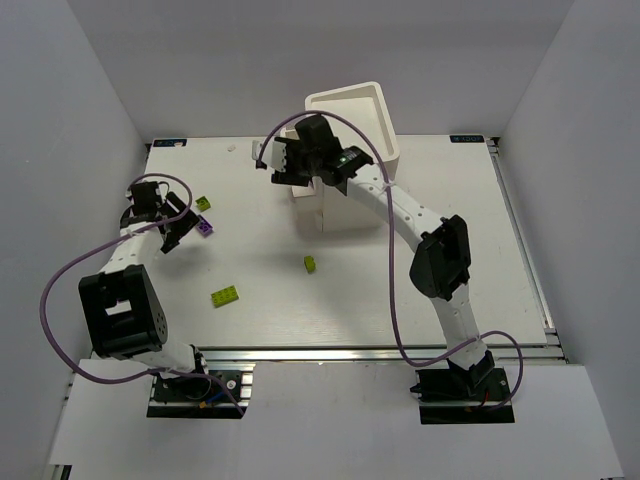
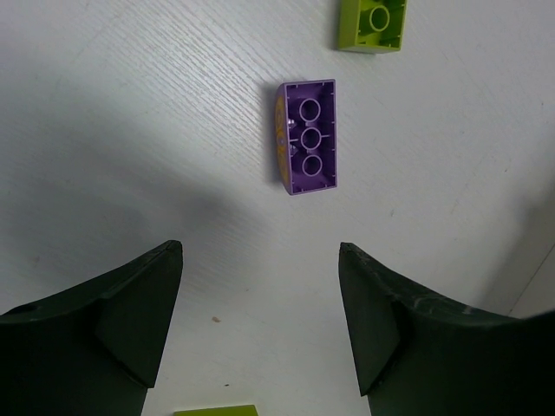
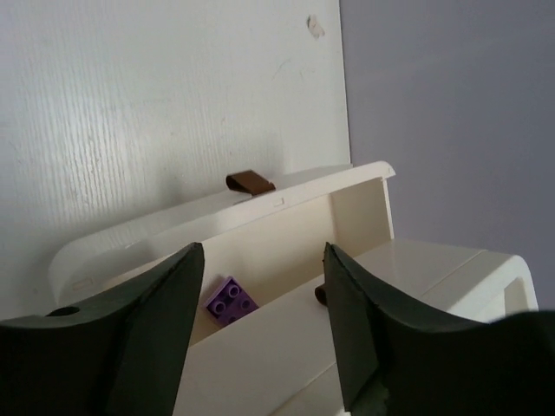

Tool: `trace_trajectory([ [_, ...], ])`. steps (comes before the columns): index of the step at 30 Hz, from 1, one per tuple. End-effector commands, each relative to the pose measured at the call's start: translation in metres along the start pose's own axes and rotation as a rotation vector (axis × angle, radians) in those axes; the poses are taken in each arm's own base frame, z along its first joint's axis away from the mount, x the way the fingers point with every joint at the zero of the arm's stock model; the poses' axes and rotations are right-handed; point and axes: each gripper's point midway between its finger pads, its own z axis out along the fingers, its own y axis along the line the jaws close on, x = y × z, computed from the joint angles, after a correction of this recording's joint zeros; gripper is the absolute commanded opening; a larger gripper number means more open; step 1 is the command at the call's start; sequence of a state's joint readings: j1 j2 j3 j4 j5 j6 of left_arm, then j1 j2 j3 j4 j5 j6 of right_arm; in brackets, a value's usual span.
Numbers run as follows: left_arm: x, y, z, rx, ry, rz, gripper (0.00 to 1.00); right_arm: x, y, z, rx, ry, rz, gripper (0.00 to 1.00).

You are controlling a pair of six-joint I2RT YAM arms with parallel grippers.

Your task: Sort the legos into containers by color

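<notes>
A purple lego (image 2: 308, 137) lies upside down on the white table, just ahead of my open, empty left gripper (image 2: 260, 286). In the top view this purple lego (image 1: 205, 226) lies right of the left gripper (image 1: 187, 226). A lime lego (image 2: 373, 24) lies beyond it. My right gripper (image 3: 264, 277) is open and empty above a pulled-out white drawer (image 3: 286, 221) with a brown knob (image 3: 250, 182). A second purple lego (image 3: 231, 300) lies inside that drawer. In the top view the right gripper (image 1: 278, 160) hovers at the front of the white cabinet (image 1: 385, 125).
Two more lime legos lie mid-table, a small one (image 1: 310, 263) and a flat one (image 1: 225, 295). Another lime lego (image 1: 203, 203) sits by the purple one. A second knob (image 3: 321, 296) shows on a higher drawer. Grey walls enclose the table.
</notes>
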State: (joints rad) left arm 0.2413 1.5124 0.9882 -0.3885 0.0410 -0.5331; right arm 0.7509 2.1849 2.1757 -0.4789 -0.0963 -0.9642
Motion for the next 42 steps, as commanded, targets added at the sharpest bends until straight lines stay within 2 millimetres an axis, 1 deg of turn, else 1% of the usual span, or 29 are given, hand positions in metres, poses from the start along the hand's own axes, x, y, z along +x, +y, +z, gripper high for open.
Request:
trace_trajectory([
  [1, -0.006, 0.001, 0.008, -0.011, 0.002, -0.010, 0.82, -0.065, -0.042, -0.052, 0.055, -0.241, 0.076, 0.64],
  [2, -0.006, 0.004, 0.012, -0.029, 0.004, -0.014, 0.81, -0.075, -0.039, -0.060, 0.029, -0.289, 0.087, 0.66],
  [3, -0.006, 0.005, 0.017, -0.039, 0.010, -0.018, 0.81, -0.097, -0.035, -0.080, -0.010, -0.381, 0.101, 0.68],
  [4, -0.014, 0.008, 0.020, -0.070, -0.006, -0.017, 0.80, -0.098, -0.028, -0.079, -0.022, -0.408, 0.123, 0.70],
  [5, -0.009, 0.010, 0.030, -0.096, 0.019, -0.009, 0.80, -0.111, -0.030, -0.097, -0.020, -0.456, 0.121, 0.72],
  [6, -0.007, 0.011, 0.035, -0.123, 0.030, 0.002, 0.81, -0.119, -0.024, -0.104, -0.057, -0.500, 0.145, 0.74],
  [7, -0.018, 0.007, 0.038, -0.127, 0.013, 0.004, 0.82, -0.124, -0.023, -0.108, -0.061, -0.525, 0.158, 0.75],
  [8, -0.019, 0.006, 0.042, -0.130, 0.023, 0.004, 0.83, -0.126, -0.019, -0.112, -0.075, -0.535, 0.178, 0.76],
  [9, -0.013, 0.003, 0.052, -0.131, 0.050, 0.007, 0.83, -0.129, -0.020, -0.119, -0.078, -0.549, 0.188, 0.76],
  [10, -0.015, 0.000, 0.054, -0.125, 0.055, 0.002, 0.83, -0.131, -0.019, -0.122, -0.084, -0.553, 0.199, 0.77],
  [11, -0.022, -0.005, 0.056, -0.113, 0.046, -0.005, 0.84, -0.130, -0.019, -0.126, -0.087, -0.551, 0.203, 0.78],
  [13, -0.022, -0.009, 0.063, -0.106, 0.063, -0.022, 0.84, -0.127, -0.018, -0.128, -0.088, -0.544, 0.215, 0.79],
  [14, -0.028, -0.014, 0.063, -0.093, 0.053, -0.024, 0.84, -0.123, -0.017, -0.131, -0.086, -0.541, 0.219, 0.79],
  [15, -0.024, -0.017, 0.065, -0.090, 0.067, -0.019, 0.84, -0.121, -0.016, -0.130, -0.082, -0.536, 0.221, 0.79],
  [19, -0.025, -0.022, 0.066, -0.073, 0.075, -0.018, 0.84, -0.107, -0.013, -0.135, -0.063, -0.523, 0.231, 0.79],
  [20, -0.019, -0.025, 0.066, -0.047, 0.100, -0.020, 0.84, -0.106, -0.014, -0.139, -0.060, -0.526, 0.231, 0.80],
  [21, -0.017, -0.026, 0.068, -0.040, 0.103, -0.021, 0.83, -0.103, -0.008, -0.136, -0.072, -0.520, 0.238, 0.79],
  [22, -0.014, -0.026, 0.068, -0.032, 0.113, -0.021, 0.83, -0.103, -0.009, -0.139, -0.066, -0.521, 0.237, 0.79],
  [25, -0.009, -0.027, 0.073, -0.023, 0.135, -0.028, 0.82, -0.096, -0.007, -0.139, -0.070, -0.512, 0.248, 0.80],
  [27, -0.001, -0.030, 0.077, -0.023, 0.163, -0.022, 0.81, -0.092, -0.011, -0.142, -0.061, -0.509, 0.254, 0.80],
  [31, -0.001, -0.034, 0.085, -0.027, 0.172, -0.018, 0.74, -0.089, -0.011, -0.146, -0.058, -0.514, 0.261, 0.79],
  [33, 0.006, -0.033, 0.089, -0.045, 0.194, -0.007, 0.70, -0.087, -0.013, -0.150, -0.049, -0.517, 0.269, 0.79],
  [34, 0.002, -0.036, 0.090, -0.040, 0.193, -0.004, 0.68, -0.085, -0.013, -0.152, -0.046, -0.517, 0.272, 0.79],
  [35, 0.005, -0.039, 0.091, -0.044, 0.203, 0.014, 0.65, -0.083, -0.014, -0.152, -0.043, -0.517, 0.276, 0.79],
  [36, 0.008, -0.035, 0.094, -0.062, 0.220, 0.019, 0.63, -0.083, -0.015, -0.155, -0.039, -0.520, 0.278, 0.79],
  [37, 0.009, -0.040, 0.094, -0.058, 0.222, 0.031, 0.59, -0.081, -0.017, -0.157, -0.030, -0.519, 0.279, 0.79],
  [38, 0.011, -0.038, 0.094, -0.062, 0.230, 0.036, 0.46, -0.081, -0.016, -0.158, -0.027, -0.524, 0.279, 0.79],
  [41, 0.008, -0.039, 0.087, -0.060, 0.222, 0.042, 0.23, -0.078, -0.018, -0.161, -0.011, -0.528, 0.287, 0.79],
  [42, 0.004, -0.042, 0.081, -0.048, 0.213, 0.048, 0.19, -0.076, -0.020, -0.163, -0.003, -0.526, 0.290, 0.79],
])
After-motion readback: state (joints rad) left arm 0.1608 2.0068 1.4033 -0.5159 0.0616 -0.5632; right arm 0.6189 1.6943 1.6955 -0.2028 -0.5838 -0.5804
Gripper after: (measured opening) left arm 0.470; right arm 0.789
